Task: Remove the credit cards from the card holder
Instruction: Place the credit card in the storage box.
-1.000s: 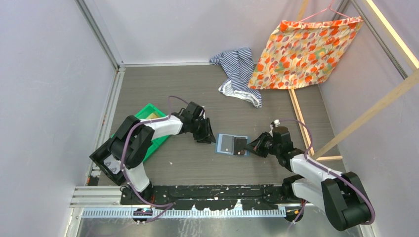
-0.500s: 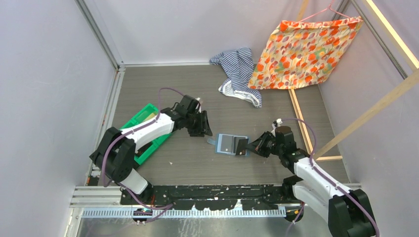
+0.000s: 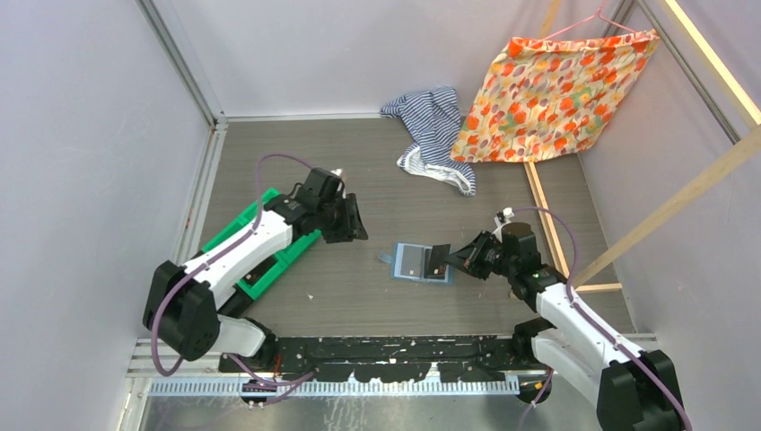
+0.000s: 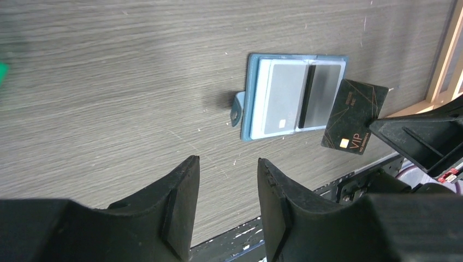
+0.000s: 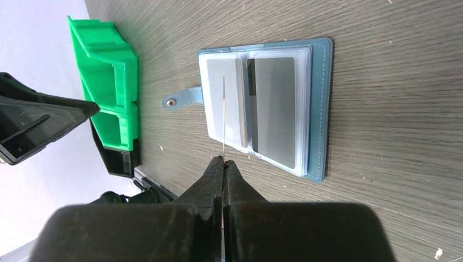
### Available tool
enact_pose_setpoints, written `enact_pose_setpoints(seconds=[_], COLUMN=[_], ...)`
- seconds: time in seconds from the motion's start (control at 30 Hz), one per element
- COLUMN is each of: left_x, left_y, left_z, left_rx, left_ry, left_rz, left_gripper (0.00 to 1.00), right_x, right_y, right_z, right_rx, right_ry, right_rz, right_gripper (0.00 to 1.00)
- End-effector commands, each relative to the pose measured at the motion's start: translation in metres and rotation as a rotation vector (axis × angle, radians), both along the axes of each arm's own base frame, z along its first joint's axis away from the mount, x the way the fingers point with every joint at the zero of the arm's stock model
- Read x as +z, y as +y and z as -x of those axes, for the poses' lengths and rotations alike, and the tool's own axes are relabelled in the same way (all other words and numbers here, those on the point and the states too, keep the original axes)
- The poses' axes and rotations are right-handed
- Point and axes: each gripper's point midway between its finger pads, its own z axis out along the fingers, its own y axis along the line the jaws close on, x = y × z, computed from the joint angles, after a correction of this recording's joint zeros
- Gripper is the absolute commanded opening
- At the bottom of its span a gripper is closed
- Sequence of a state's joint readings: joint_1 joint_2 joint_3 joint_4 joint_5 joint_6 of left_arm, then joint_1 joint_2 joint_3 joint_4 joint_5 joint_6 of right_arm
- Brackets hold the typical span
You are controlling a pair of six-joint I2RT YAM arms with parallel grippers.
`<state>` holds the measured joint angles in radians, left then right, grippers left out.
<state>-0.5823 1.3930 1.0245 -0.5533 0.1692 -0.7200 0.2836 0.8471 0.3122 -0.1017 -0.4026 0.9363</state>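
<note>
Slate-blue and soft, the card holder [image 3: 415,264] lies opened flat on the wood-grain table [image 3: 359,301], between the two arms, its snap tab pointing toward the left arm; the right gripper [image 3: 456,261] has its jaws pinched together on a black card [image 4: 355,117] with gold lettering, gripped by one long edge and held at the holder's right-hand end, tilted up off the table; in the right wrist view that card shows only edge-on, as a thin line above the open panels; it looks free of the slots, so the step in hand is, by my reading, carrying off an extracted card; two grey cards [image 4: 284,95] sit in the clear sleeves, one per panel, so the task is partly done at best; the left gripper [image 3: 352,220] hovers well apart from the holder, near the green bin [image 3: 266,199], its jaws apart with nothing between them; the next move likely calls for setting the black card down clear of the holder, then one arm pinning the soft holder while the other slides a grey card out along its sleeve.
</note>
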Motion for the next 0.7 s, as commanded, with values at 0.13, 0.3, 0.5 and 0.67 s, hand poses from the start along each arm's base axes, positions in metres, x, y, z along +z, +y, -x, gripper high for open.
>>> enact_pose_setpoints(seconds=[0.13, 0.3, 0.5, 0.67], left_x=[0.045, 0.080, 0.114, 0.114], left_y=[0.025, 0.035, 0.037, -0.009], left_z=[-0.001, 0.000, 0.005, 0.024], left_rx=[0.043, 0.075, 0.075, -0.074], left_ry=[-0.063, -0.114, -0.160, -0.079], left_rz=[0.028, 0.034, 0.090, 0.350], left_gripper=[0.44, 0.44, 0.45, 0.61], right_x=[0.036, 0.052, 0.073, 0.100], right_y=[0.012, 0.022, 0.044, 0.070], right_z=[-0.012, -0.015, -0.015, -0.012], right_rx=[0.048, 0.062, 0.110, 0.189], right_ry=[-0.089, -0.112, -0.168, -0.256], right_rz=[-0.058, -0.097, -0.126, -0.245], right_gripper=[0.01, 0.01, 0.01, 0.01])
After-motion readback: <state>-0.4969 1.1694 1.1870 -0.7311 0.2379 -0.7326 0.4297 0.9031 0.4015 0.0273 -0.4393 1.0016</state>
